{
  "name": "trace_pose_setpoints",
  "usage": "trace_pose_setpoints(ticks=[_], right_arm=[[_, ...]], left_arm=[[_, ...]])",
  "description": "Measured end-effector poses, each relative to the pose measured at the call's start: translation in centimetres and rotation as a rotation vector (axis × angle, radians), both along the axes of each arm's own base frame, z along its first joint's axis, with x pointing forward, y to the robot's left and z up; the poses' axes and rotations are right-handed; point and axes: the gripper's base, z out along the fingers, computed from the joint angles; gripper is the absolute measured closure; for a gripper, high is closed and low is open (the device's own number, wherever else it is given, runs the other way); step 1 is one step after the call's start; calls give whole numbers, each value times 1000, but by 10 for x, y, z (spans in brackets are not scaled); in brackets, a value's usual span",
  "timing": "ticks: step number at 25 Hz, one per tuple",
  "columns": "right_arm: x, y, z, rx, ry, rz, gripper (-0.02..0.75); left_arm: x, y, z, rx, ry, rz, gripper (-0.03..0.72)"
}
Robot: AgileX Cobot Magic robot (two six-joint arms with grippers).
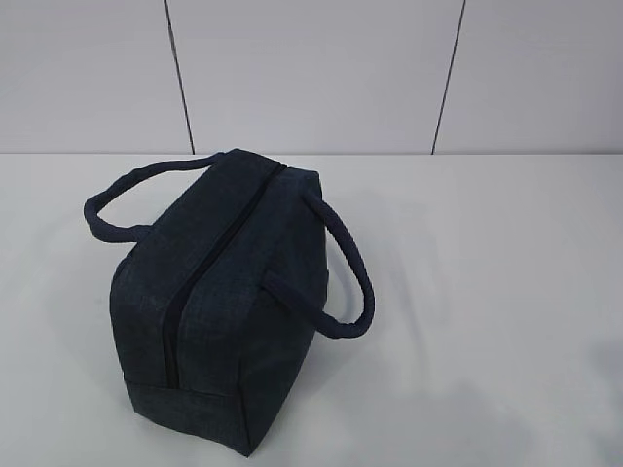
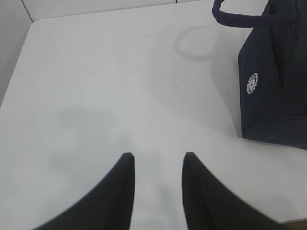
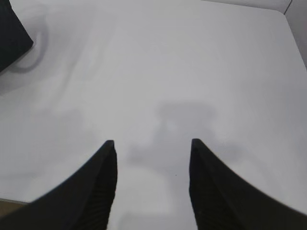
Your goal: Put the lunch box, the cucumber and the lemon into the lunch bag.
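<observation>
White table [image 1: 506, 292]: bare apart from the bag in all views.

Dark navy boxy fabric lunch bag [image 1: 219, 292], centre-left of exterior frame, zipper shut, long axis running from lower left to upper middle.

Left gripper [image 2: 157, 165]: jaws moderately apart, empty; bag at upper right of its view, the nearer arm by my reckoning.

Right gripper [image 3: 151, 148]: jaws wider, empty; bag corner at upper left.

Lunch box, cucumber, lemon: not in view.

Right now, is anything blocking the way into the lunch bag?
Yes, its own zipper. It runs shut along the top of the lunch bag, so nothing can go in until it is opened. Both the left gripper and right gripper hang open and empty above bare table.
</observation>
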Motion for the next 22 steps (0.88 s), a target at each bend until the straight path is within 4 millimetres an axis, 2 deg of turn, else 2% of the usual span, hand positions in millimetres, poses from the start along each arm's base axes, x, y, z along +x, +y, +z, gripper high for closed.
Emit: trace_pose_setpoints(ticks=[22], right_arm=[[0,0,0,0,2,0,383]], left_arm=[[0,0,0,0,0,0,446]])
